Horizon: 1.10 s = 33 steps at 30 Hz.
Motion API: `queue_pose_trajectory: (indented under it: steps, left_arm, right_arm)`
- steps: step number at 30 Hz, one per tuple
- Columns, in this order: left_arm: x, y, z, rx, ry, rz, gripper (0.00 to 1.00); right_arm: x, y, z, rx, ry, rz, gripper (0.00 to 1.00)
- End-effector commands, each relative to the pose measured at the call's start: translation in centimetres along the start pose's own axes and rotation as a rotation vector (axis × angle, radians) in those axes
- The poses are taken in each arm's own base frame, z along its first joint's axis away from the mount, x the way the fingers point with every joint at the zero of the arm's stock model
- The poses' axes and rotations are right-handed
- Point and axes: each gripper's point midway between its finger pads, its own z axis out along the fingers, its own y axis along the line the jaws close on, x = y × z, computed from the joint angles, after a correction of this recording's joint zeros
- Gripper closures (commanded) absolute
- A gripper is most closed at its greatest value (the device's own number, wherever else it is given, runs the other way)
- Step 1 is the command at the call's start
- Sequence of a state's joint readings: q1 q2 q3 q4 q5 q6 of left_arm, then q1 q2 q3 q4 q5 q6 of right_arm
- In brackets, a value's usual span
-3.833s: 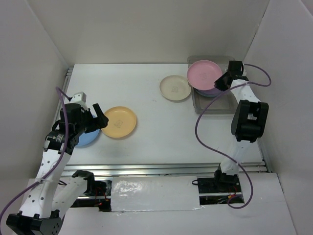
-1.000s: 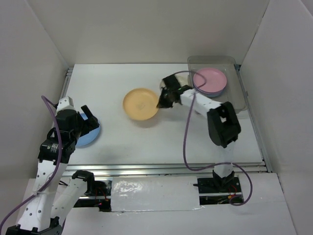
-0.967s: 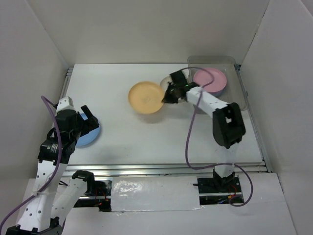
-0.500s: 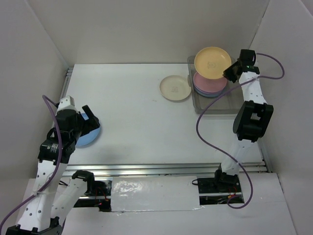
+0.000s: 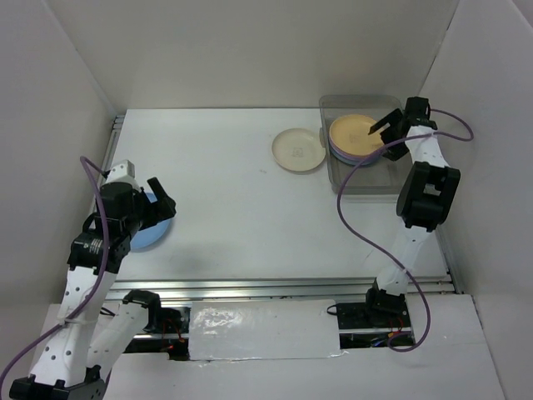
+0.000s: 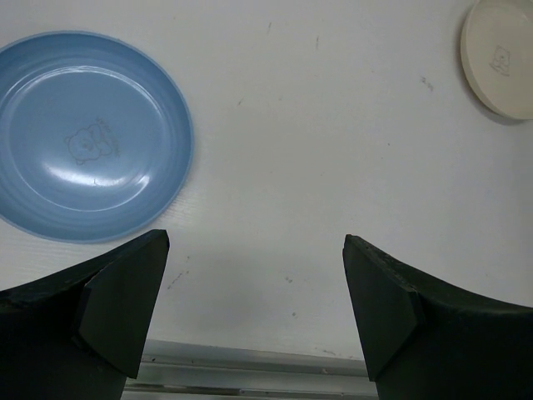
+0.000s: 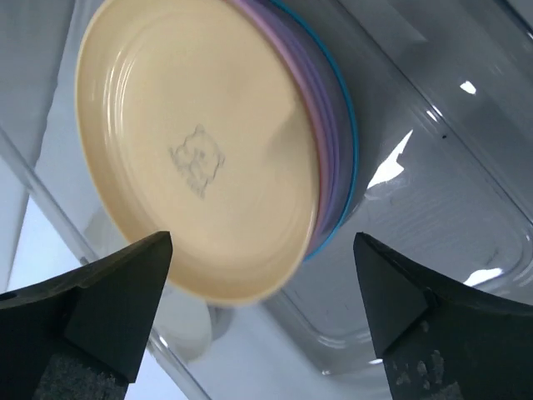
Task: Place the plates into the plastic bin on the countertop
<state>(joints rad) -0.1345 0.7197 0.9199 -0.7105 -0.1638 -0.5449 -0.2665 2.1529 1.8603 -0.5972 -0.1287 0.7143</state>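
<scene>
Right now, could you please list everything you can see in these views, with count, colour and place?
White countertop: one, white, with a metal rail along its near edge.
Translucent grey plastic bin: one, grey, at the far right of the countertop.
Round yellow-orange plastic plate: one, yellow-orange, on top of the stack in the bin.
Plates under it: count cannot be told, lilac edges and a blue rim show, in the bin.
Round cream plastic plate: one, cream, on the countertop just left of the bin.
Round blue plastic plate: one, blue, on the near-left countertop.
Left gripper: one, black fingers, open, over bare countertop beside the blue plate.
Right gripper: one, black fingers, open, over the stack in the bin.
</scene>
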Motion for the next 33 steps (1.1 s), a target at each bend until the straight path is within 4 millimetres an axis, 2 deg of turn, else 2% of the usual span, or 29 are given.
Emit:
queue_pose_trajectory:
  steps: [1, 3, 4, 6, 7, 8, 9, 11, 12, 14, 15, 16, 17, 18, 20, 21, 22, 23, 25, 26, 27, 29, 33]
  left_arm:
    - [-0.8, -1.0, -0.1, 0.06, -0.04, 0.028, 0.01]
    - [-0.8, -0.8, 0.1, 0.047, -0.033, 0.028, 0.01]
    - [-0.8, -0.8, 0.1, 0.043, -0.033, 0.024, 0.01]
    - [-0.9, -0.2, 0.1, 0.009, -0.036, 0.018, 0.01]
    - [-1.0, -0.1, 0.0, -0.004, -0.044, 0.004, 0.01]
    - [-1.3, 0.3, -0.2, -0.023, -0.056, -0.005, 0.01]
    - [-1.5, 1.1, -0.2, -0.07, -0.074, -0.027, 0.01]
    - [-1.7, 2.1, -0.6, -0.13, -0.085, -0.05, 0.01]
    - [-2.2, 2.8, -0.8, -0.177, -0.113, -0.078, 0.01]
    - [-2.2, 3.9, -1.3, -0.235, -0.121, -0.097, 0.01]
    - [-2.3, 4.2, -1.6, -0.255, -0.132, -0.124, 0.01]
    - [-2.5, 5.1, -2.1, -0.301, -0.153, -0.135, 0.01]
    - [-2.7, 5.4, -2.7, -0.314, -0.174, -0.151, 0.01]
    - [-2.9, 5.8, -3.1, -0.332, -0.196, -0.184, 0.01]
    - [-3.3, 6.7, -4.5, -0.36, -0.25, -0.213, 0.01]
    - [-3.3, 6.9, -4.8, -0.363, -0.264, -0.231, 0.01]
    - [-3.6, 7.2, -5.5, -0.364, -0.3, -0.247, 0.01]
    - [-3.6, 7.2, -5.7, -0.36, -0.309, -0.256, 0.01]
    - [-3.7, 7.4, -6.2, -0.361, -0.323, -0.266, 0.01]
    - [-3.7, 7.4, -6.3, -0.357, -0.327, -0.266, 0.01]
    - [-3.7, 7.3, -6.2, -0.351, -0.329, -0.266, 0.01]
    - [-3.8, 7.2, -6.1, -0.344, -0.326, -0.257, 0.01]
    - [-3.5, 7.2, -5.5, -0.367, -0.291, -0.246, 0.01]
  right_arm:
    - [-3.5, 4.7, -6.5, -0.145, -0.159, -0.035, 0.0]
    - [-3.4, 6.0, -8.5, -0.17, -0.201, -0.06, 0.0]
    - [-3.5, 7.0, -11.0, -0.2, -0.234, -0.074, 0.0]
    - [-1.9, 9.4, -13.7, -0.262, -0.258, -0.133, 0.0]
    - [-0.6, 10.2, -16.0, -0.297, -0.272, -0.167, 0.0]
    - [3.0, 12.6, -17.1, -0.351, -0.243, -0.255, 0.0]
    - [5.3, 13.7, -17.9, -0.384, -0.221, -0.306, 0.0]
    - [11.7, 15.2, -19.2, -0.456, -0.134, -0.422, 0.0]
    - [17.9, 16.4, -19.6, -0.526, -0.049, -0.502, 0.0]
    - [24.8, 17.6, -20.1, -0.622, 0.074, -0.547, 0.0]
    - [30.0, 19.4, -21.5, -0.727, 0.136, -0.593, 0.0]
    - [33.9, 19.0, -20.3, -0.728, 0.232, -0.59, 0.0]
    - [36.6, 19.9, -20.3, -0.764, 0.263, -0.604, 0.0]
    - [41.8, 20.1, -19.6, -0.765, 0.343, -0.641, 0.0]
    - [46.4, 21.5, -19.5, -0.812, 0.429, -0.616, 0.0]
    - [50.4, 21.8, -18.9, -0.823, 0.493, -0.636, 0.0]
    - [52.6, 22.0, -19.0, -0.823, 0.55, -0.623, 0.0]
    - [56.0, 23.3, -18.9, -0.841, 0.591, -0.642, 0.0]
    - [59.0, 23.5, -18.3, -0.793, 0.625, -0.67, 0.0]
    - [60.8, 24.8, -17.9, -0.811, 0.633, -0.673, 0.0]
    - [62.5, 24.8, -18.2, -0.805, 0.659, -0.677, 0.0]
    - [64.2, 25.3, -17.3, -0.785, 0.677, -0.655, 0.0]
    - [65.7, 25.7, -16.0, -0.745, 0.693, -0.614, 0.01]
